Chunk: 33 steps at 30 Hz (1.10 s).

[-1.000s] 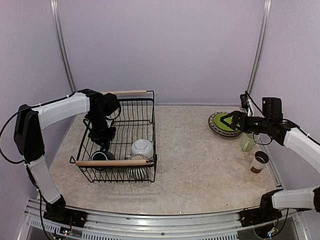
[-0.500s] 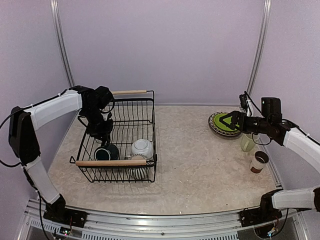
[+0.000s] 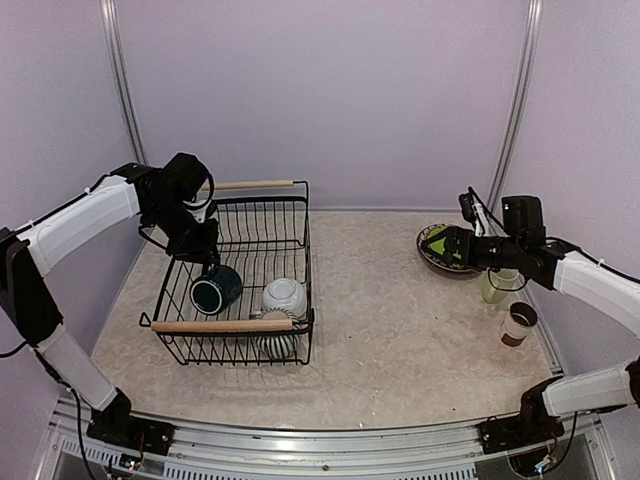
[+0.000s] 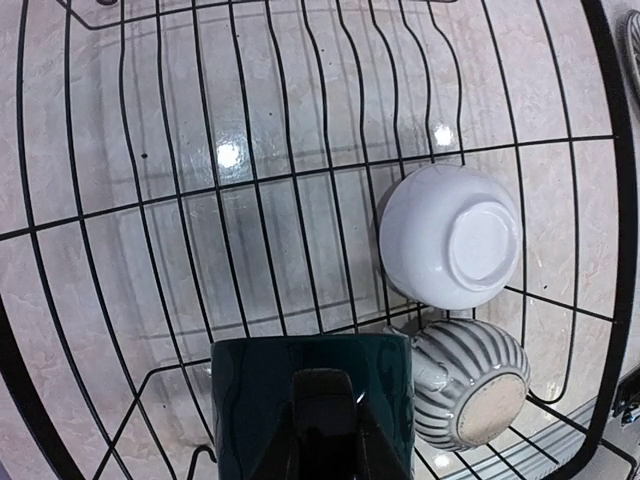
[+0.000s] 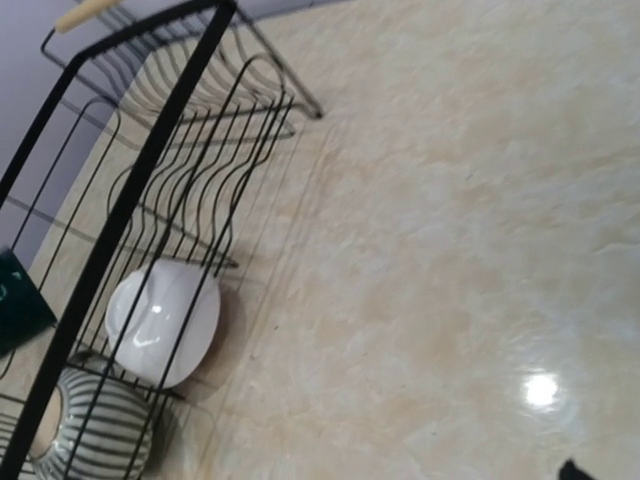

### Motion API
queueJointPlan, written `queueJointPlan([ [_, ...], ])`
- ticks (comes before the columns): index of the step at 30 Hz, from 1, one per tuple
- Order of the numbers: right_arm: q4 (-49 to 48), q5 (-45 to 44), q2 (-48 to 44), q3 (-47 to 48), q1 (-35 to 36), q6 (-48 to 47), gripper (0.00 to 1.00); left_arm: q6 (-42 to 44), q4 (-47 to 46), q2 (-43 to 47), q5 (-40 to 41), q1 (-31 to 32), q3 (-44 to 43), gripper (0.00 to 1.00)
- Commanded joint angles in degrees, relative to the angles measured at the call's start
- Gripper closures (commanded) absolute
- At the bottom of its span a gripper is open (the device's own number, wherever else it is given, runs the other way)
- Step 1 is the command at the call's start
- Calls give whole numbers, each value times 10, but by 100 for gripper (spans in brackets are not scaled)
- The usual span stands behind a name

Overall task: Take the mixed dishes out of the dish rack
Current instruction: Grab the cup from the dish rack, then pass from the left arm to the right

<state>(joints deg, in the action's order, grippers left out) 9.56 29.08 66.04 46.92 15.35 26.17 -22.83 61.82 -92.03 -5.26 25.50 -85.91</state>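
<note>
My left gripper [image 3: 205, 260] is shut on the dark teal mug [image 3: 216, 288] and holds it above the floor of the dish rack [image 3: 300, 262]. In the left wrist view one finger [image 4: 322, 410] lies on the teal mug's [image 4: 250, 400] outer wall. The white bowl [image 3: 284, 296] [image 4: 452, 248] and the striped mug [image 3: 278, 344] [image 4: 470, 385] lie in the rack's near right corner. My right gripper [image 3: 441, 246] hovers open and empty over the lime-green plate [image 3: 432, 240], which lies on the striped plate [image 3: 438, 264].
The pale green mug [image 3: 492, 287] and the small cup [image 3: 518, 323] stand on the table at the right, near the wall. The rack's wooden handles are at its near [image 3: 222, 325] and far [image 3: 255, 184] ends. The right wrist view shows the rack's side [image 5: 150, 160] and the bowl [image 5: 165, 325].
My left arm has lifted the teal mug up from the rack floor. My right gripper has moved a little to the left over the plates.
</note>
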Motion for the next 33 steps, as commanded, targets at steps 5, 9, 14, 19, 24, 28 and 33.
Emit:
queueJointPlan([
  [5,-50,-28,87,64,88,22,0,53,-80,89,-98,-35,1,100],
  [9,-70,-17,129,107,122,37,1,74,-109,102,-166,-60,-29,100],
  [14,-94,3,191,180,163,68,1,71,-133,92,-255,-88,-61,100],
  [19,-128,29,270,270,202,105,2,52,-148,71,-316,-97,-74,100],
  [24,-169,87,365,362,224,154,4,34,-167,54,-382,-104,-81,100],
  [28,-182,127,420,432,241,157,3,19,-183,38,-439,-118,-73,100],
  [33,-224,182,466,469,250,158,1,10,-195,19,-510,-135,-62,100],
])
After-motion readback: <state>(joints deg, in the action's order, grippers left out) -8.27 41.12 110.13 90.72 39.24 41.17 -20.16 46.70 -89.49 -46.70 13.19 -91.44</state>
